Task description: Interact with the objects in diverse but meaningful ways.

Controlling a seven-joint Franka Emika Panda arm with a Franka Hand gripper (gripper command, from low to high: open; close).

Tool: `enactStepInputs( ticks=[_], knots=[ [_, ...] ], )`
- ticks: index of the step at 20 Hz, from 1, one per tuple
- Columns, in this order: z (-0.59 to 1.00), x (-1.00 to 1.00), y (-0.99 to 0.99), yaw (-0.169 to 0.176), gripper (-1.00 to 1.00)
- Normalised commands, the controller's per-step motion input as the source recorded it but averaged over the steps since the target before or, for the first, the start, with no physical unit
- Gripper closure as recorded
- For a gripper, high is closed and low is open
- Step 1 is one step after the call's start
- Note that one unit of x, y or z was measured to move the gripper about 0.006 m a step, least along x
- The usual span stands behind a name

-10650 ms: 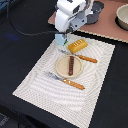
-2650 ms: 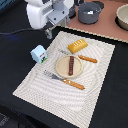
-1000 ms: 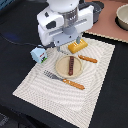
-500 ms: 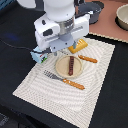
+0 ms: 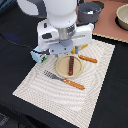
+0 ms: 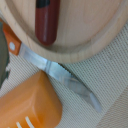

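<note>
We've got a black tabletop (image 5: pixel 15 30) here with a pale ribbed placemat (image 5: pixel 95 85) laid across it, plus a reddish-brown surface (image 5: pixel 107 22) off in the far corner.

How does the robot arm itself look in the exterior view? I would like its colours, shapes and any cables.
The arm is glossy white with rounded, bulky segments. Its lower wrist block is boxy and pale grey-white, with darker grey panels underneath. A thin dark cable runs across the black surface toward it. The image is blurred, so no markings are readable, and the gripper fingers show only as thin grey tips below the block.
</note>
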Motion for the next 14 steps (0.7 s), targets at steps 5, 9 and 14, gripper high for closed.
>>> enactStepInputs(
  ticks=[5,9,14],
  knots=[
    [-0.06,0.21,-0.02,-0.001,-1.0],
    [-0.09,0.21,-0.02,0.0,-1.0],
    [-0.14,0.18,-0.03,0.0,-1.0]
  ],
)
